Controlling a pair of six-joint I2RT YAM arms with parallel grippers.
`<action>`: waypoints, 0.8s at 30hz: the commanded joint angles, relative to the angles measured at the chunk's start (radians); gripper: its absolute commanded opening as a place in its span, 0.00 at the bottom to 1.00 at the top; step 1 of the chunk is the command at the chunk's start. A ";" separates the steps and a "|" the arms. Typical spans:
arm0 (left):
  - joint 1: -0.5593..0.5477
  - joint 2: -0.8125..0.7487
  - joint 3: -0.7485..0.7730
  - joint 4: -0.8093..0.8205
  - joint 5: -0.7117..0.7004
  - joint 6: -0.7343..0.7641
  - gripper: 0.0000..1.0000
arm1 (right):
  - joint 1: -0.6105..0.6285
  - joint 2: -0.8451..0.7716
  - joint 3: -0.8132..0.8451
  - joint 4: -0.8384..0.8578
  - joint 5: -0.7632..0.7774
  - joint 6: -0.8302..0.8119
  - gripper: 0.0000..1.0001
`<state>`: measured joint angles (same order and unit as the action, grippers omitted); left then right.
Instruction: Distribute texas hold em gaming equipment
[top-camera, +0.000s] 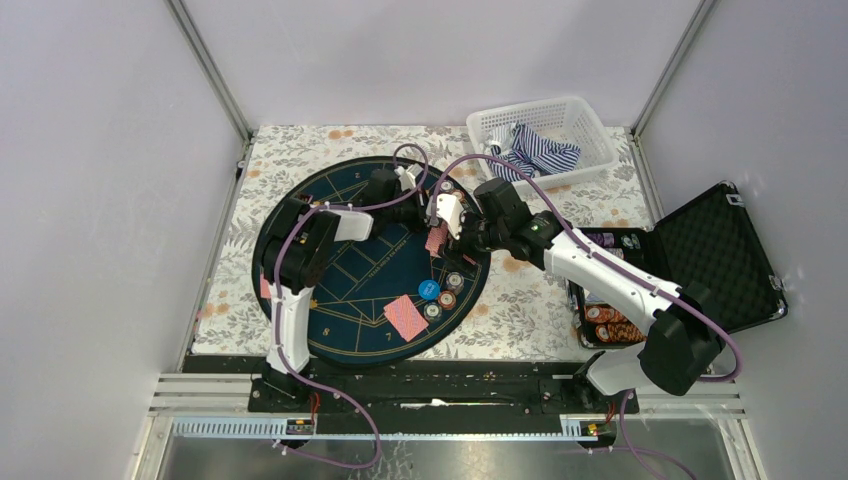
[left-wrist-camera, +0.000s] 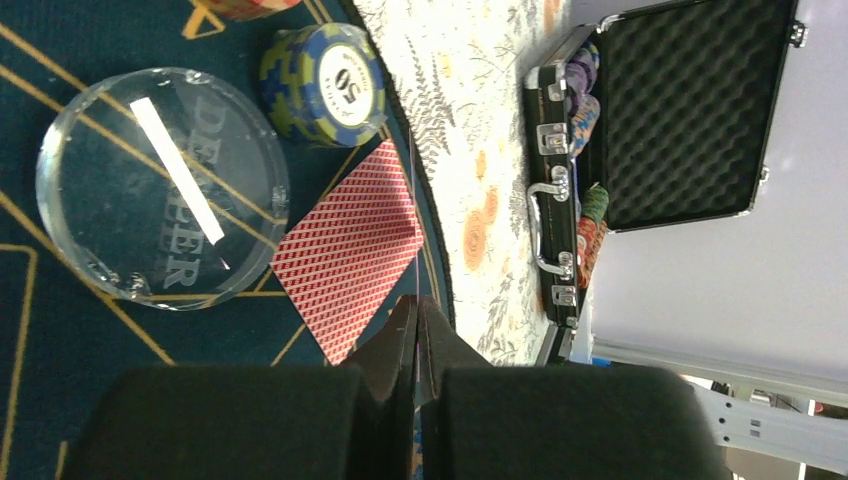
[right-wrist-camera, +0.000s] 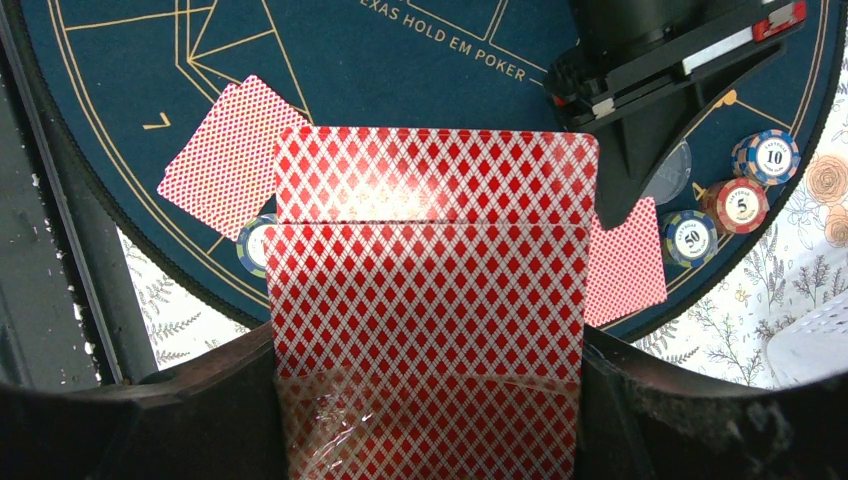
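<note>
Both your grippers are clamped on cards right now. The right gripper (right-wrist-camera: 430, 420) has the deck (right-wrist-camera: 430, 300) squeezed between its jaws, backs up, over the mat (right-wrist-camera: 400, 40). The left gripper (left-wrist-camera: 415, 328) has its jaws together on the edge of the top card (right-wrist-camera: 435, 165), which sits a bit off the deck. Loose cards (right-wrist-camera: 225, 165) lie face down on the mat. Chips (right-wrist-camera: 737, 205) and a clear dealer disc (left-wrist-camera: 165, 185) sit by its rim. The case (top-camera: 715, 250) is open off to the right.
</note>
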<state>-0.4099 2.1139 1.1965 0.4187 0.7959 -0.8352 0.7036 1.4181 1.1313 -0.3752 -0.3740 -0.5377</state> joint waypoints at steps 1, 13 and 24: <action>-0.016 0.016 0.034 0.000 -0.044 0.020 0.01 | -0.012 -0.025 0.013 0.053 0.009 -0.002 0.00; -0.020 -0.036 0.042 -0.132 -0.114 0.099 0.33 | -0.019 -0.021 0.000 0.072 0.003 0.003 0.00; 0.071 -0.299 -0.030 -0.369 -0.112 0.263 0.46 | -0.050 -0.026 -0.016 0.108 -0.004 0.037 0.00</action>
<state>-0.4057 1.9804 1.1973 0.1051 0.6827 -0.6529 0.6670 1.4181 1.1191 -0.3416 -0.3748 -0.5255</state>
